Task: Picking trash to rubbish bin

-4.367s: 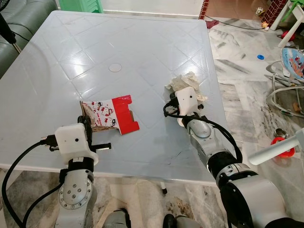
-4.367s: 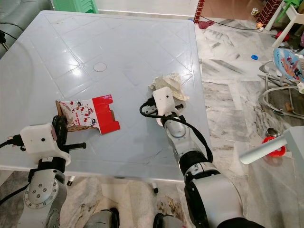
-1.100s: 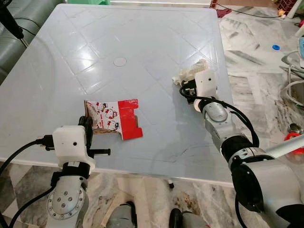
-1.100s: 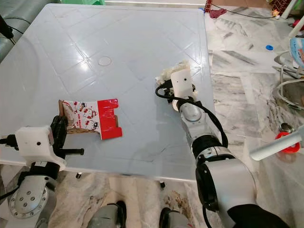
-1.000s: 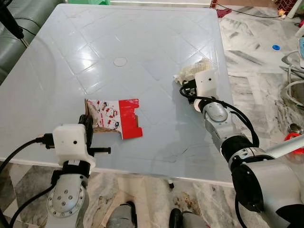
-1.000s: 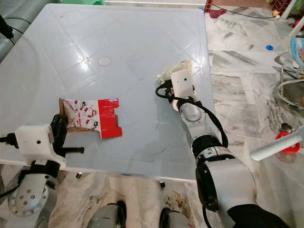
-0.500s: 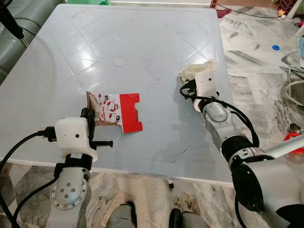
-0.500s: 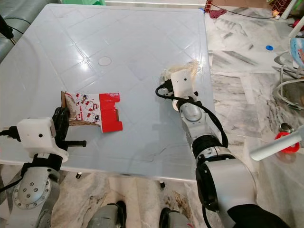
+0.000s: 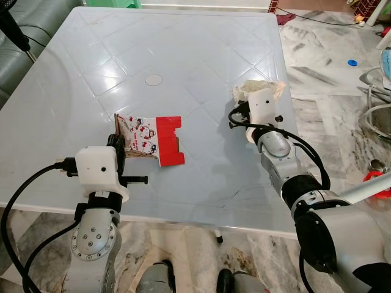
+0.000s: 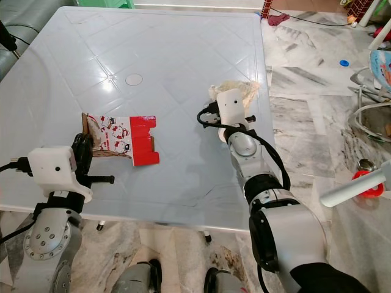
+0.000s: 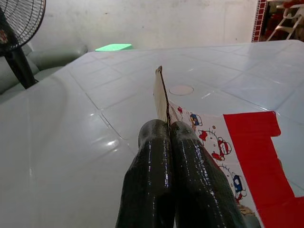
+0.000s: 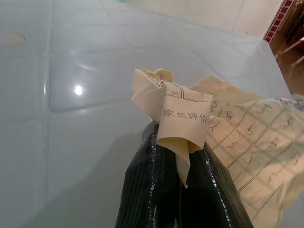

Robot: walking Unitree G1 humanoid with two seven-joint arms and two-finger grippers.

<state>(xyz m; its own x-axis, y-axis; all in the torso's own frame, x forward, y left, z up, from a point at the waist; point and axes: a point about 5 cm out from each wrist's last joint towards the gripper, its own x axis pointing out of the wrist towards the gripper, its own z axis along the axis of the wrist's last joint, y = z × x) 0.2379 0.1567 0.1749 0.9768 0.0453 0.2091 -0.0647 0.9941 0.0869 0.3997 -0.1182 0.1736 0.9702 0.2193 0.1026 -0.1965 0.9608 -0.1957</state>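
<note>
A red and white cartoon-printed carton [image 9: 151,139] rests on the white table [image 9: 183,55] near its front left. My left gripper [image 11: 166,127] is shut on the carton's brown left edge, which stands raised while the red end touches the table. A crumpled sheet of squared paper [image 9: 259,88] is off the table top near the right edge. My right gripper [image 12: 179,142] is shut on it, and the paper [image 12: 183,107] drapes over both fingertips.
The table's right edge [image 9: 292,104] runs just beside the right gripper, with marble floor [image 9: 333,91] and toys beyond. A grey sofa [image 9: 18,58] and a fan stand [image 9: 12,24] are at the left. A round cap mark [image 9: 154,79] sits mid-table.
The left gripper has barely moved up, keeping the carton's left edge raised. The right gripper has lifted the crumpled paper and carried it slightly towards the right edge.
</note>
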